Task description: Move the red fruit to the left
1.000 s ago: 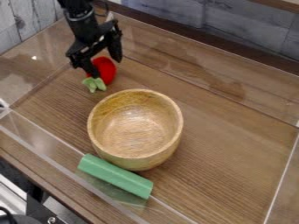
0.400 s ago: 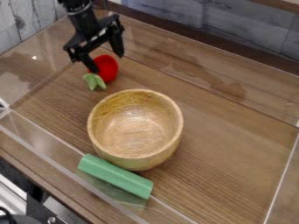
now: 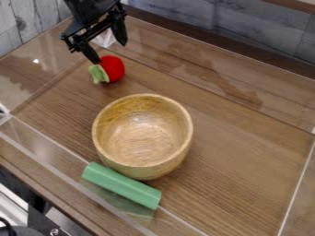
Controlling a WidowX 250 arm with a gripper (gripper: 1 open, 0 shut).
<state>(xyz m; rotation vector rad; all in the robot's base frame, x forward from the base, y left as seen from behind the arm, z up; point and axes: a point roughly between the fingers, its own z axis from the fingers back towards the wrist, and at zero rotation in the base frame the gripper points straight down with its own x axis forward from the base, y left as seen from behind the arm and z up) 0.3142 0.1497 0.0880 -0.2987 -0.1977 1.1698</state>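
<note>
The gripper (image 3: 95, 40) is hanging over the far left part of the wooden table (image 3: 234, 111), near the 11 o'clock edge of the view. Its 2 dark fingers (image 3: 76, 41) are pointing down and standing spread apart, with nothing between them; they are gripping no object.

The red fruit (image 3: 110, 67) is lying on the table just below the fingertips, at about 5 o'clock from the gripper, and there is no clear gap between it and one of the fingers. Its light green leaf piece (image 3: 98, 74) is sticking out at the fruit's 8 o'clock side and is touching the tabletop.

The wooden bowl (image 3: 143, 135) is sitting upright near the middle of the view, at about 5 o'clock from the fruit and apart from it. Its inside is showing bare wood grain.

The long green block (image 3: 121, 184) is lying flat at the bowl's 6 o'clock side, just beside the bowl's base, with its length running from 10 o'clock to 4 o'clock.

A clear plastic wall (image 3: 50, 161) is running along the near left edge of the table, from 9 o'clock toward 6 o'clock, and the green block is resting close behind it.
</note>
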